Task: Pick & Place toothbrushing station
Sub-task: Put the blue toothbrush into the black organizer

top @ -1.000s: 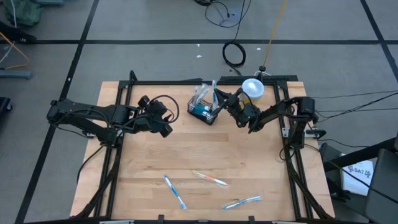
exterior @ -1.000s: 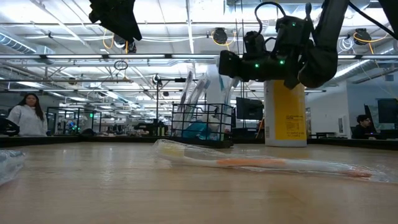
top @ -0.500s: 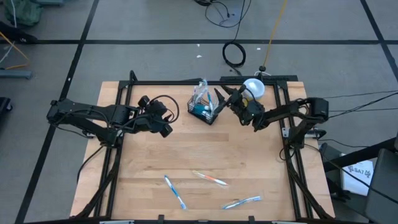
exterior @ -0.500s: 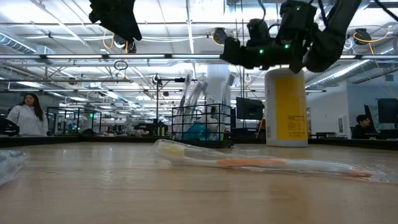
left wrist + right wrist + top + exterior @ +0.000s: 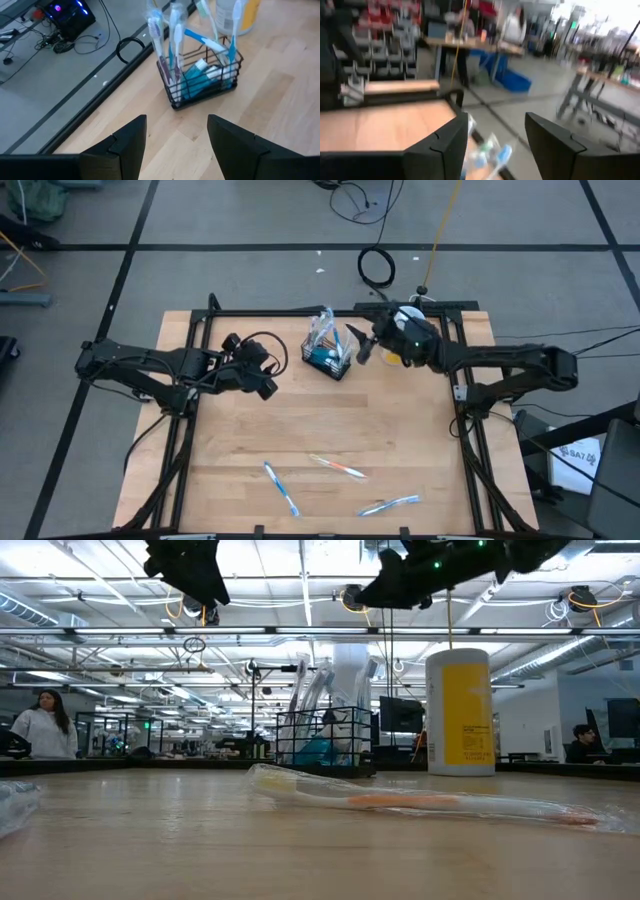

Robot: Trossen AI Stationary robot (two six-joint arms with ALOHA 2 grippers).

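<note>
The toothbrushing station, a small black wire basket (image 5: pixel 327 360), stands at the table's far middle with several wrapped toothbrushes (image 5: pixel 172 35) upright in it, leaning on its rim. My right gripper (image 5: pixel 360 344) hangs open high above the table, just right of the basket (image 5: pixel 325 740), with nothing between its fingers (image 5: pixel 445 150). My left gripper (image 5: pixel 264 378) waits open to the basket's left, and its wrist view looks at the basket (image 5: pixel 202 85) past both fingers (image 5: pixel 129 142).
A tall yellow cup with a white lid (image 5: pixel 460 710) stands right of the basket, partly under my right arm (image 5: pixel 470 362). Three wrapped toothbrushes lie flat near the table's front edge (image 5: pixel 282 488), (image 5: pixel 337 467), (image 5: pixel 389 505). People show in the room beyond.
My right gripper has opened and let go of a wrapped toothbrush, which stays upright in the basket. The gripper has then gone up, clear of the brush tops, and a little toward the table's right edge.
</note>
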